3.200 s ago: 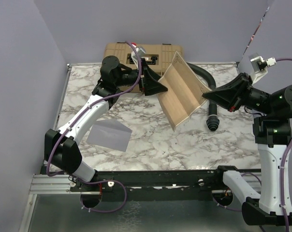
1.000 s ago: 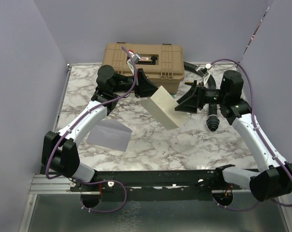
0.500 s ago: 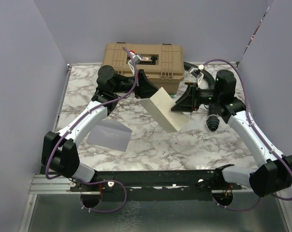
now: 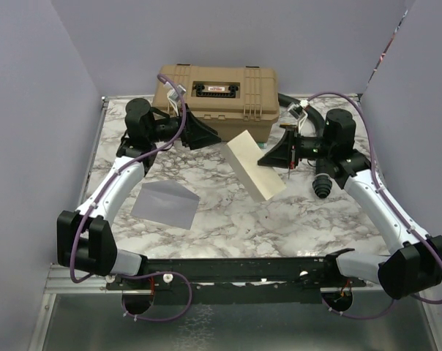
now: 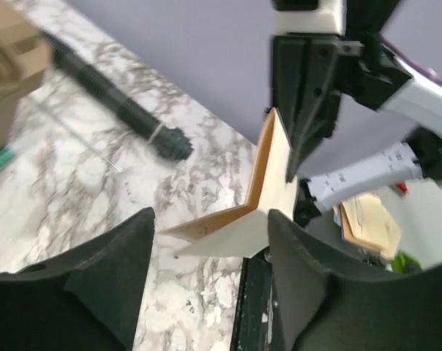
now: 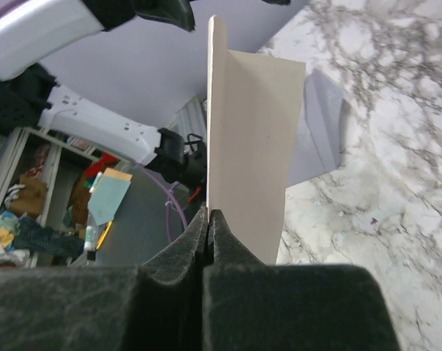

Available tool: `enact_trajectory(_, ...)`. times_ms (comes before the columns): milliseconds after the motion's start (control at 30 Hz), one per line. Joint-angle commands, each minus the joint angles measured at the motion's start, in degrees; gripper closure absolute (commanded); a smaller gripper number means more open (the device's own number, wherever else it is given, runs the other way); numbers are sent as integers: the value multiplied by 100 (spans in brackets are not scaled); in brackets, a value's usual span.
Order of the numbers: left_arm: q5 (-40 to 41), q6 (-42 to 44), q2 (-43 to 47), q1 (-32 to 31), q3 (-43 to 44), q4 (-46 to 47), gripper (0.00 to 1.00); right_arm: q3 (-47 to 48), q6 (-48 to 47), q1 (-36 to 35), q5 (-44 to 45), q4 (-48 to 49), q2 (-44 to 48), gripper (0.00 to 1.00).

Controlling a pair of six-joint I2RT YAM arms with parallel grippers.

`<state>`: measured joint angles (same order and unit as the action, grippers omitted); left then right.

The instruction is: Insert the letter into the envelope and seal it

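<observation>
The left arm bends up from its base toward the tan case (image 4: 217, 91). The left claw (image 4: 210, 136) hangs just in front of the case's left half, its jaws apart and holding nothing, close to the letter (image 4: 252, 167) but clear of it. The right arm arcs in from the right, and the right claw (image 4: 274, 157) is pinched shut on the letter's right edge. This holds the sheet off the table (image 4: 228, 219), in front of the case's right end. The envelope (image 4: 165, 203) lies flat on the table, well in front of the case and to its left.

From overhead the letter looks like a pale slab. The left wrist view shows it folded into a V with a brown inner face. The right wrist view shows the fingers tight on its edge, with the envelope beyond. A black hose (image 4: 322, 186) lies right of the case.
</observation>
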<state>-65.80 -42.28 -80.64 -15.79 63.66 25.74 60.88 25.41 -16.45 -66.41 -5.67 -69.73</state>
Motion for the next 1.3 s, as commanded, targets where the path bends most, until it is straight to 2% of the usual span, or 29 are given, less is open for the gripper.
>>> enact_trajectory(0, 1461, 2468, 297, 268, 403, -3127, 27, 143, -227, -16, 1140, -632, 99, 99)
enact_trajectory(33, 2028, 2640, 296, 275, 494, -3416, 19, 216, -276, -19, 1472, -813, 93, 99)
enact_trajectory(100, 2761, 2597, 274, 301, 600, -3546, 14, 346, -366, -18, 2255, -1180, 83, 99)
enact_trajectory(167, 3164, 2370, 237, 298, 681, -3557, 10, 437, -311, -18, 3032, -1330, 98, 99)
enact_trajectory(267, 3473, 1786, 229, 283, 759, -3468, 3, 391, 129, -18, 3654, -1051, 163, 99)
enact_trajectory(367, 3276, 993, 287, 58, 662, -2987, 1, 137, 1136, -23, 3975, -372, 227, 99)
enact_trajectory(500, 3439, -313, 560, -495, 132, -1733, 1, -328, 2367, -45, 3534, 919, 270, 99)
enact_trajectory(567, 3532, -1032, 649, -765, -224, -873, 1, -473, 2690, -79, 3400, 1335, 302, 99)
enact_trajectory(600, 3575, -1303, 662, -877, -350, -592, 4, -482, 2768, -92, 3368, 1400, 299, 99)
enact_trajectory(700, 3620, -1628, 604, -1154, -450, -241, 26, -439, 2862, -101, 3047, 1493, 231, 99)
enact_trajectory(767, 3649, -1676, 550, -1287, -451, -173, 42, -560, 3130, -104, 2576, 1908, 216, 99)
enact_trajectory(833, 3682, -1762, 497, -1390, -479, -105, 52, -709, 3477, -102, 2201, 2389, 242, 99)
enact_trajectory(900, 3749, -1854, 467, -1465, -549, 4, 53, -722, 3543, -98, 2025, 2487, 295, 99)
enact_trajectory(1067, 3745, -1986, 357, -1673, -712, 412, 53, -499, 3262, -104, 1984, 1894, 381, 99)
enact_trajectory(1267, 3710, -2131, 204, -1762, -786, 441, 52, -459, 3461, -102, 1933, 2084, 467, 99)
